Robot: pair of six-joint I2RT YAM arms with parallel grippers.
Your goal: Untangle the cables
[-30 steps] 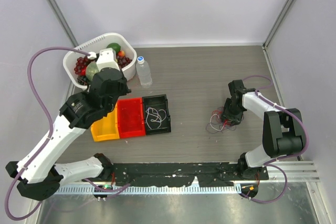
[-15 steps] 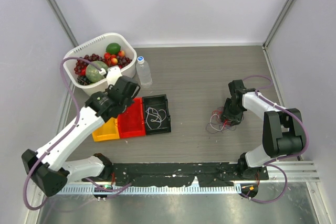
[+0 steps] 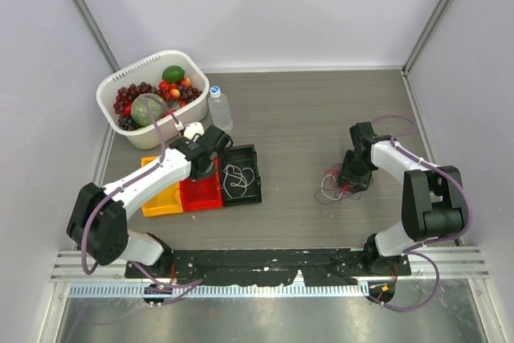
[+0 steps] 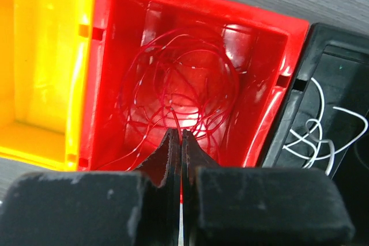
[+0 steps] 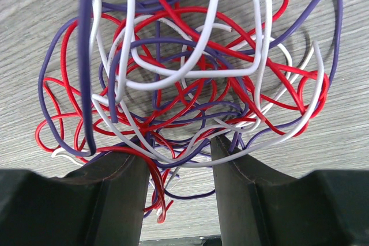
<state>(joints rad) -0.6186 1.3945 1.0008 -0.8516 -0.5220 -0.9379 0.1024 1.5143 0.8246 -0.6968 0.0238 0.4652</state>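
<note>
Red, white and dark purple cables (image 5: 184, 79) are lying knotted together in one loose tangle on the grey wood-grain worktop (image 3: 297, 110), toward its right side and well apart from the bins. The right fingers (image 5: 109, 188) are reaching down at the near edge of that tangle. They are standing released and spread apart, with several red and purple strands crossing the gap between them, and nothing is being pinched. One purple strand is running up close to the wrist camera, and a white strand is arching over the top of the heap.

Across the worktop, the left fingers (image 4: 164, 159) are hovering above the red bin (image 4: 202, 12), clenched tight, tip against tip, with a thin red strand held between them. A thin red cable (image 4: 179, 84) is resting coiled in loose rings on the floor of that bin, already separate from the tangle. Touching the red bin on its right, the black bin (image 4: 340, 44) is holding a white cable (image 4: 314, 136) in a few curls. On the other side, the yellow bin (image 4: 40, 56) is sitting flush against the red one. Behind the bins, a white basket (image 3: 152, 60) is carrying grapes and other fruit, and a clear water bottle (image 3: 219, 110) is standing upright just beside it.
</note>
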